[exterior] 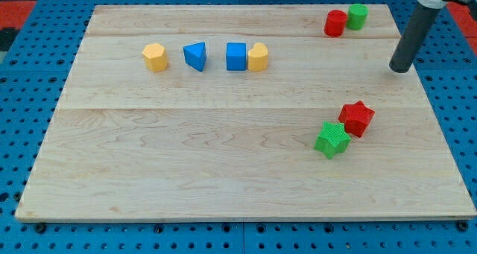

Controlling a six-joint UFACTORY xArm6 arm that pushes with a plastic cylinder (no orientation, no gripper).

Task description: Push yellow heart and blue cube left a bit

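The blue cube (pixel 236 56) sits in the upper middle of the wooden board (pixel 186 157). The yellow heart (pixel 258 57) touches its right side. My tip (pixel 400 69) is at the view's right, far to the right of both blocks and a little lower than them. It touches no block.
A blue triangular block (pixel 195 56) and a yellow hexagonal block (pixel 155 57) lie left of the cube in the same row. A red cylinder (pixel 335 23) and a green cylinder (pixel 358 16) stand at the top right. A red star (pixel 356 118) and a green star (pixel 332 139) lie below my tip.
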